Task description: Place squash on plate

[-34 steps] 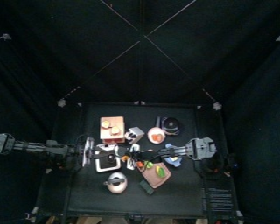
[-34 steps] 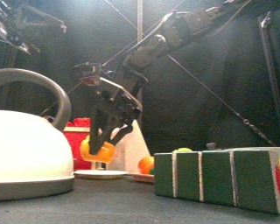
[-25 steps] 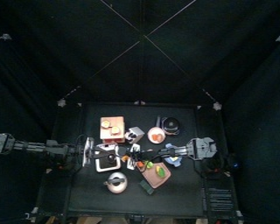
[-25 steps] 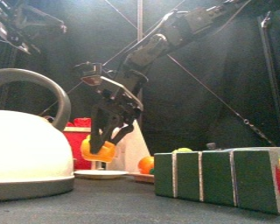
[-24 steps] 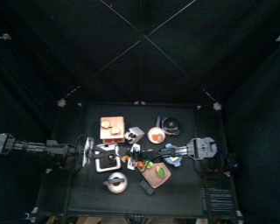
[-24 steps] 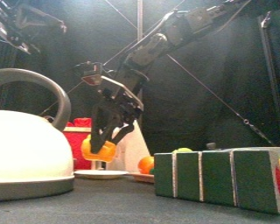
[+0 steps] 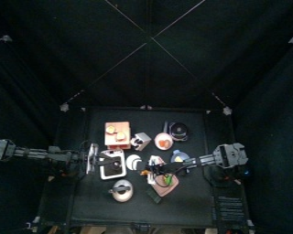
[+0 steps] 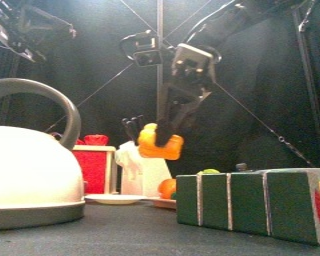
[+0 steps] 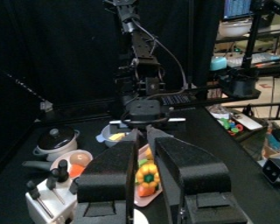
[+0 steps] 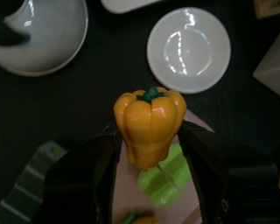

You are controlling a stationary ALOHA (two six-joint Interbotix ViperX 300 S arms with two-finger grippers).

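The squash [image 10: 149, 118], orange with a green stem, stands upright between the jaws of my right gripper [image 10: 149, 138], which is shut on it. In the front view the squash [image 8: 159, 143] hangs well above the table, up and to the right of the white plate [image 8: 116, 199]. The right wrist view shows the plate [image 10: 195, 50] bare, beyond the squash and a little to one side. My left gripper [image 9: 145, 144] rests at the table's left, jaws nearly together with nothing between them.
A white kettle [image 8: 29, 175] stands large at the front left. A row of coloured blocks [image 8: 256, 205] stands at the front right. A red box [image 8: 89, 165] and an orange fruit [image 8: 166, 187] sit behind. A green piece [image 10: 166, 175] lies under the right gripper.
My right gripper has risen and swung to the right with the squash, away from its low spot just over the plate. The left arm has not moved.
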